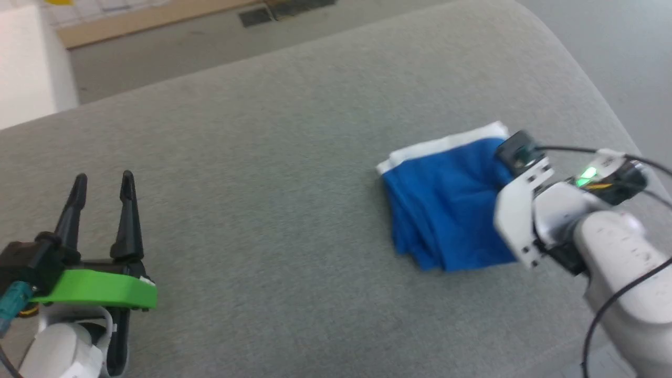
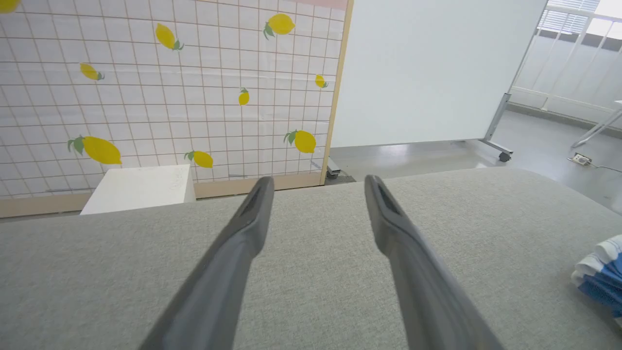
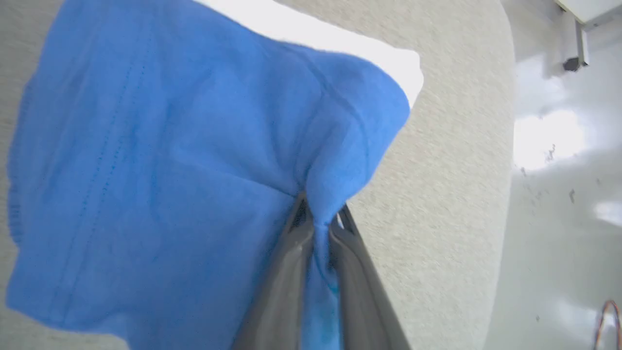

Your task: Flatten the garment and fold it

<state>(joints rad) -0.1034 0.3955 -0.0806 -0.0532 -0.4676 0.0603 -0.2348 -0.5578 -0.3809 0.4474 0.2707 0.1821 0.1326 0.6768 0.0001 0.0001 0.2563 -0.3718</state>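
Observation:
The garment (image 1: pixel 446 205), royal-blue fabric with a white band along its far edge, lies folded into a small bundle at the right of the grey padded surface (image 1: pixel 273 157). My right gripper (image 3: pixel 320 214) is shut on a pinched fold of the blue garment (image 3: pixel 160 160) near its right edge; in the head view the right wrist covers the fingertips. My left gripper (image 1: pixel 102 186) stands open at the lower left, well away from the cloth, with nothing between its fingers (image 2: pixel 252 214). A blue and white corner of the garment (image 2: pixel 602 274) shows at the right edge of the left wrist view.
The padded surface's rounded right edge (image 1: pixel 593 94) runs close beside the garment, with grey floor (image 1: pixel 630 47) beyond. A lemon-print wall (image 2: pixel 160 87), a white box (image 2: pixel 141 187) and a white wheeled panel (image 2: pixel 427 68) stand past the far edge.

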